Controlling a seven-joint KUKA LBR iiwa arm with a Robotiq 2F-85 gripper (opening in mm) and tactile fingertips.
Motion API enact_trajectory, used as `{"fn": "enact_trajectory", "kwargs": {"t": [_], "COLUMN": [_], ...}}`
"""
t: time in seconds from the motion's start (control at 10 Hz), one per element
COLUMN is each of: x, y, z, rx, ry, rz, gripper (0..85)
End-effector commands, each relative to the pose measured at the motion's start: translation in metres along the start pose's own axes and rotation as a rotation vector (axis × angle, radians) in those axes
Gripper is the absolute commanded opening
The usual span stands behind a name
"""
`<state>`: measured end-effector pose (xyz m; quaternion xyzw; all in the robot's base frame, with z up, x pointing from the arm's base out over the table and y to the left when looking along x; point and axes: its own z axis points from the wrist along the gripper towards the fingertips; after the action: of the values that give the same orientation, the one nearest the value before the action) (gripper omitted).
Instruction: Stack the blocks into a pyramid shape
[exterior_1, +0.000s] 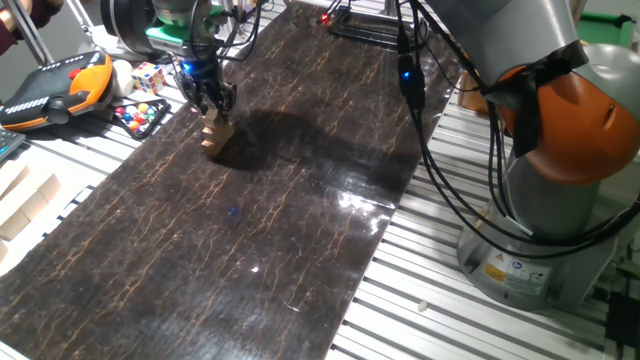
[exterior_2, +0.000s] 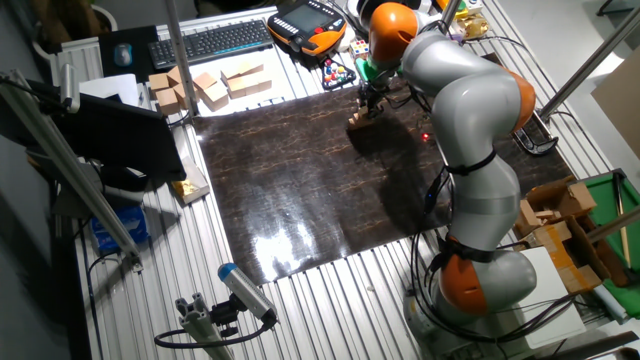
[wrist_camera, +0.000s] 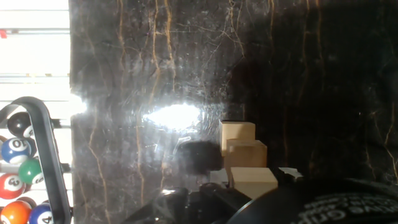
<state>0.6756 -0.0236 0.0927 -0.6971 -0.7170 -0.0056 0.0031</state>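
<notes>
1. so the pyramid shape (exterior_1: 216, 134) stands near the middle of the far long edge of the dark tabletop (exterior_1: 300, 220), a small stepped stack of tan blocks (wrist_camera: 244, 152).
2. the hand (exterior_1: 211, 103) sits right at its top; whether the fingers grip the upper cube or are parted, i cannot tell.
3. best to lift straight up, slowly, without nudging the stack.
4. puzzle cube (exterior_1: 149, 76) and billiard balls (wrist_camera: 15, 180) lie off the mat.

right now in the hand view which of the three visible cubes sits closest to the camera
The palest cube, lowest in the hand view and partly cut off by the gripper body. The other two cubes lie beyond it, each further up the frame and darker tan.
</notes>
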Motion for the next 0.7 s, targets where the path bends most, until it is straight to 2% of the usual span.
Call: {"fn": "enact_trajectory", "kwargs": {"t": [0.0,0.4,0.6], "x": [0.000,0.001,0.003], "y": [0.000,-0.002,-0.007], "z": [0.000,-0.003,-0.012], "rx": [0.000,-0.005,-0.007], "ry": [0.000,0.004,0.012], "rz": [0.000,-0.023,-0.029], "gripper": [48.3,56.0,56.7]}}
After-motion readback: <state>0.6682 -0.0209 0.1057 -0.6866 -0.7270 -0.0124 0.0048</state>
